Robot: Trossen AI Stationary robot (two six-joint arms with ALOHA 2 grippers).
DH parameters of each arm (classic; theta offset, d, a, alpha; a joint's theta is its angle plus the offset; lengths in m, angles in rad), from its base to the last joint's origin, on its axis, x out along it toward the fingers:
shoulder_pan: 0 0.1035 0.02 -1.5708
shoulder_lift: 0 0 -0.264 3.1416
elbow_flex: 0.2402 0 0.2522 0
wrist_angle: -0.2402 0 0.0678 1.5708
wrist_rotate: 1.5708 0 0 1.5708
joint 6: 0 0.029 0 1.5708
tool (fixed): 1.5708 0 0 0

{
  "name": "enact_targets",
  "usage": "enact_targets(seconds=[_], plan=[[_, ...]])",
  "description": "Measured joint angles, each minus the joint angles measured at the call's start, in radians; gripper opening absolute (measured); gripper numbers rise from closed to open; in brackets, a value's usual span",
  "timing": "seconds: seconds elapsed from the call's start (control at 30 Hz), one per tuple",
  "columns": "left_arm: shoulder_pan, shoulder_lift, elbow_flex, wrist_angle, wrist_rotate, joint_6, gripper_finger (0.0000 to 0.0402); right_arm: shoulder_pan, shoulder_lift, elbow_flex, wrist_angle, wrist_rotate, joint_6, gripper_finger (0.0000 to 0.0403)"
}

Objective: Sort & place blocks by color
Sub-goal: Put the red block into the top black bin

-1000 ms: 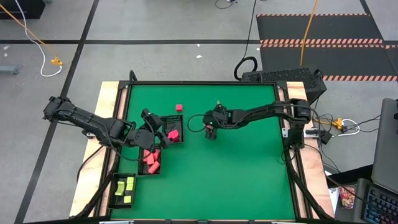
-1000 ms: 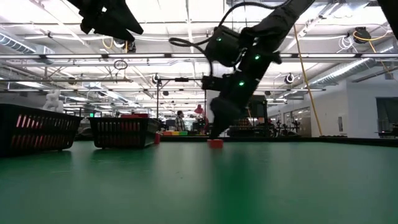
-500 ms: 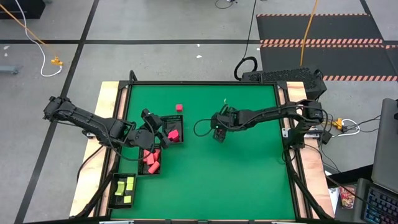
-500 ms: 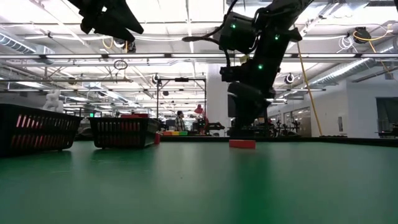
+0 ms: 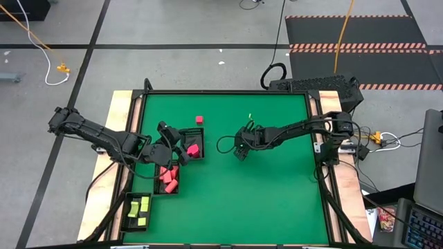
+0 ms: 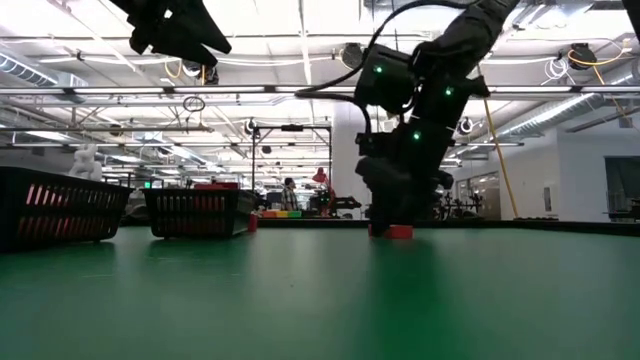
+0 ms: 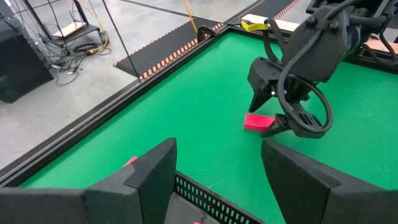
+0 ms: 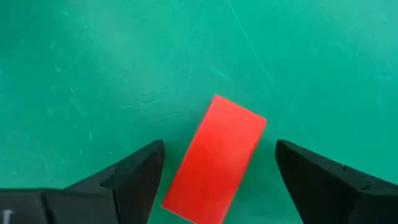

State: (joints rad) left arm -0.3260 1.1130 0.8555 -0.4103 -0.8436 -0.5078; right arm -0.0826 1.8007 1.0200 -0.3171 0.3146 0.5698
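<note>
A red bar block (image 8: pixel 217 158) lies flat on the green mat, also seen in the low view (image 6: pixel 400 231) and in the left wrist view (image 7: pixel 259 122). My right gripper (image 8: pixel 219 146) points down over it, open, one finger on either side of the bar with mat showing between; in the high view it (image 5: pixel 239 149) hides the block. A magenta cube (image 5: pixel 199 120) rests on the mat farther back. My left gripper (image 5: pixel 173 146) hovers open above the magenta tray (image 5: pixel 202 138).
Three black mesh trays line the table's left side: magenta blocks (image 5: pixel 193 148) in the far one, salmon blocks (image 5: pixel 168 178) in the middle one, yellow blocks (image 5: pixel 143 205) in the near one. Open green mat spreads over the table's middle, right and near parts.
My right gripper has shifted a little toward the table's right and near edges. The red bar has slid along the mat toward the right with it and now lies flat between the open fingers.
</note>
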Motion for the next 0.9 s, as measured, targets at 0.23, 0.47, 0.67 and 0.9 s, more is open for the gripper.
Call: enact_targets(seconds=[0.23, 0.47, 0.67, 0.9], plan=[[0.000, 0.000, 0.000, 0.003, 0.000, 0.013, 0.0237, 0.003, -0.004, -0.075, 0.061, 0.024, -0.081, 0.0238], [0.000, 0.000, 0.000, 0.003, 0.000, 0.015, 0.0237, 0.032, -0.002, -0.089, 0.081, 0.028, -0.177, 0.0118], [0.000, 0.000, 0.000, 0.003, 0.000, 0.015, 0.0237, 0.048, -0.002, -0.093, 0.211, 0.020, -0.267, 0.0118], [-0.028, 0.014, 0.000, 0.051, 0.002, 0.137, 0.0237, 0.090, 0.001, -0.092, 0.662, -0.177, -0.429, 0.0118]])
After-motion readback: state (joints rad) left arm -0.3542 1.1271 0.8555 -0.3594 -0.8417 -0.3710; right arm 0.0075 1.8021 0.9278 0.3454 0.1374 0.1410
